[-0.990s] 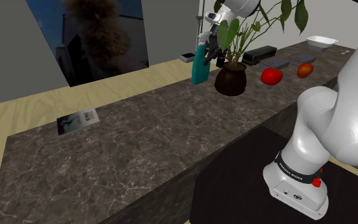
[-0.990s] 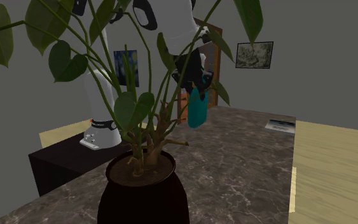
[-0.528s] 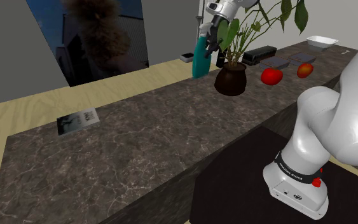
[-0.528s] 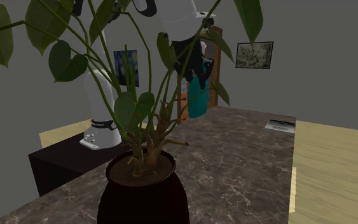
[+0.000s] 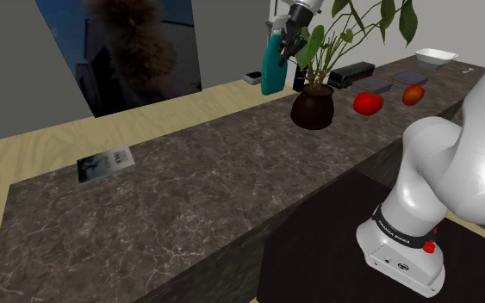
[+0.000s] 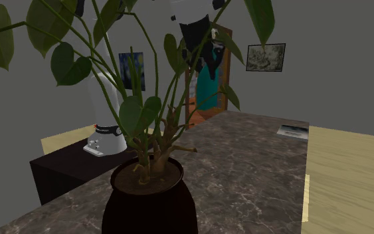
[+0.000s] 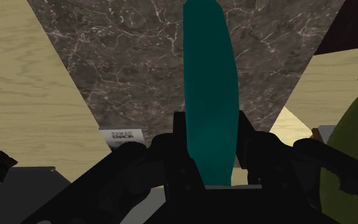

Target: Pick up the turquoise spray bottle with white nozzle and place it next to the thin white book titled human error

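The turquoise spray bottle point(image 5: 272, 69) hangs in the air well above the dark marble counter point(image 5: 197, 181), to the left of the potted plant in the shoulder view. My gripper point(image 5: 282, 47) is shut on its upper part, and the white nozzle shows above it. In the wrist view the teal body point(image 7: 209, 89) runs out between the two black fingers point(image 7: 179, 137), which press on both sides. The second exterior view has the bottle point(image 6: 206, 90) under the gripper point(image 6: 202, 56), behind plant stems. The thin white book point(image 5: 107, 163) lies flat near the counter's far left end, also the book point(image 6: 293, 131).
A leafy plant in a dark pot point(image 5: 312, 108) stands just right of the bottle. Two red fruits point(image 5: 368, 102) and dark boxes point(image 5: 352, 75) lie beyond it, with a white tray point(image 5: 436, 58) at the far end. The small white labelled book lies well away from the hand.
The gripper has risen with the bottle held in it, from just above the counter to well above it. The book and the plant have stayed put.
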Motion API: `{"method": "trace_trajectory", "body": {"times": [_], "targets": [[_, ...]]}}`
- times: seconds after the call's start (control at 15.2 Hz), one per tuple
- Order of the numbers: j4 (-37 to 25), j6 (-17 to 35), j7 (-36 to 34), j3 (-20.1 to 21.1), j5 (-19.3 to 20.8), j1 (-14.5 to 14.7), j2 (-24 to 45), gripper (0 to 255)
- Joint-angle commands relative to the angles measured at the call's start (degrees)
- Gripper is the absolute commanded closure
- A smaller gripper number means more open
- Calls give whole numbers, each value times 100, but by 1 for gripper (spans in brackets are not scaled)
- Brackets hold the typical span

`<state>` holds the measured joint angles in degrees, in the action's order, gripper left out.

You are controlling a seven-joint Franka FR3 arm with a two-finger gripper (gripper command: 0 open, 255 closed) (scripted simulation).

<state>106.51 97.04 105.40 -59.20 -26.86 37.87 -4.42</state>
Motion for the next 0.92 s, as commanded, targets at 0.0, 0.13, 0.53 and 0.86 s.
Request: {"method": "trace_trajectory", "body": {"times": [0.0,0.13,0.53,0.86], "targets": [[-134,-131,-76,4,34,-3,-31,255],[-280,-262,-142,3,42,-2,-34,255],[-757,-683,-308,-29,11,-2,18,255],[-1175,-1043,-402,-87,-78,-15,128,255]]}}
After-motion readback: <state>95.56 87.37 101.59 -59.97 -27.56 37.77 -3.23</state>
